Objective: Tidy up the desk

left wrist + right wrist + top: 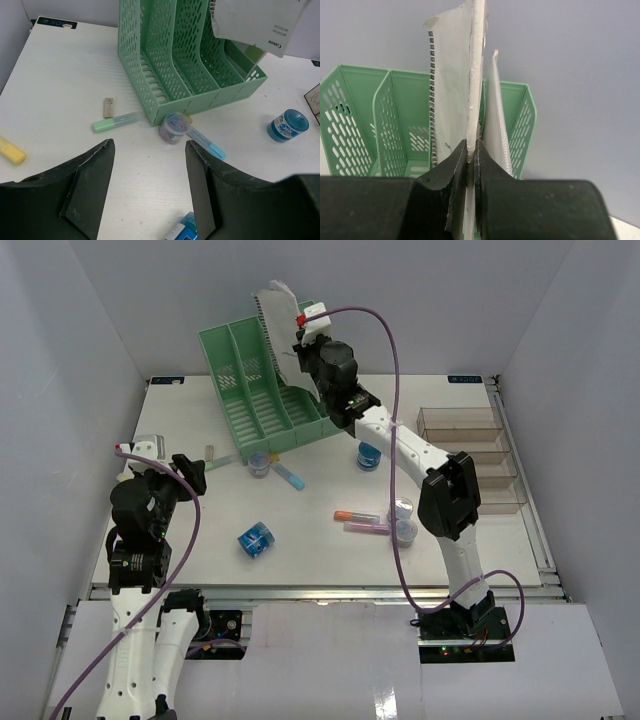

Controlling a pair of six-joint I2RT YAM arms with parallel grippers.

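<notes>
right hand pinches white booklet, looks like filing step: green rack sits just below it on the desk, next probably needs a straight lowering; left hand spread.

We view desk from high above near edge, far off. Left wrist looks forward-down, midrange; right wrist level, close. All share rack.

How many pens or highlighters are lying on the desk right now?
5: green highlighter and blue highlighter in front of the green rack, yellow highlighter farther left, orange-capped marker and pink marker side by side mid desk. Others may be hidden.
</notes>
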